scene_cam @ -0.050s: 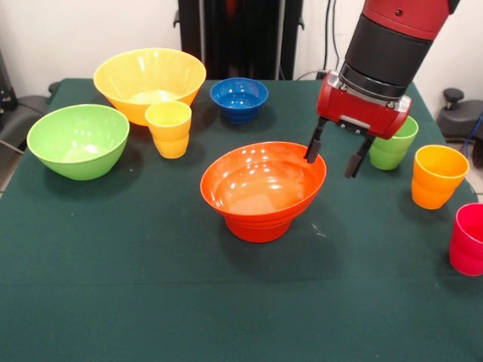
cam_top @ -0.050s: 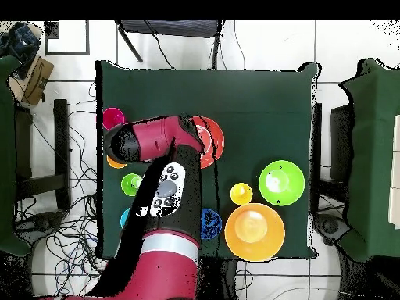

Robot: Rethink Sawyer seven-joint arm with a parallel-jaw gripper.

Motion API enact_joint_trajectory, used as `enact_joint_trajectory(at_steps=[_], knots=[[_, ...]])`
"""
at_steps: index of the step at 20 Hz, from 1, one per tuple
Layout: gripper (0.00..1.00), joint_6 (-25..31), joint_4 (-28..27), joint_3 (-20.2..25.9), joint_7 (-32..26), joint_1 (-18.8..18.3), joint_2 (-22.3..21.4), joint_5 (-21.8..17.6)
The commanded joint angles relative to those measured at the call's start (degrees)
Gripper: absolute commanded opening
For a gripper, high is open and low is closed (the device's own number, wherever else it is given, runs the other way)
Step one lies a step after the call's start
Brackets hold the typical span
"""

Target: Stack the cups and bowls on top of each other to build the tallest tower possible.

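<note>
A dark green cloth [scene_cam @ -0.050s: 136, 294] covers the surface. Behind it in the front view stands a black frame [scene_cam @ -0.050s: 241, 38] against a white wall [scene_cam @ -0.050s: 75, 30]. In the overhead view, tangled cables [cam_top @ -0.050s: 70, 226] lie on the white tiled floor [cam_top @ -0.050s: 266, 47], and a cardboard box [cam_top @ -0.050s: 31, 74] sits at the upper left.

Red and black arm [scene_cam @ -0.050s: 385, 45], red-housed tool [scene_cam @ -0.050s: 336, 154], black fingers [scene_cam @ -0.050s: 315, 143].

From above, the arm [cam_top @ -0.050s: 156, 203] covers part of the orange-red bowl on the table [cam_top @ -0.050s: 258, 101].
</note>
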Motion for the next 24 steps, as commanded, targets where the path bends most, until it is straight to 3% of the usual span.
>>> enact_joint_trajectory(at_steps=[1,13,24], knots=[[1.00,-0.1,4.4,8.8,-9.3,-3.4,-0.7,-3.2],[1.00,4.2,9.2,15.5,-14.1,-9.1,-4.8,-3.2],[1.00,0.9,14.8,22.2,-15.0,-14.7,-6.6,-4.5]])
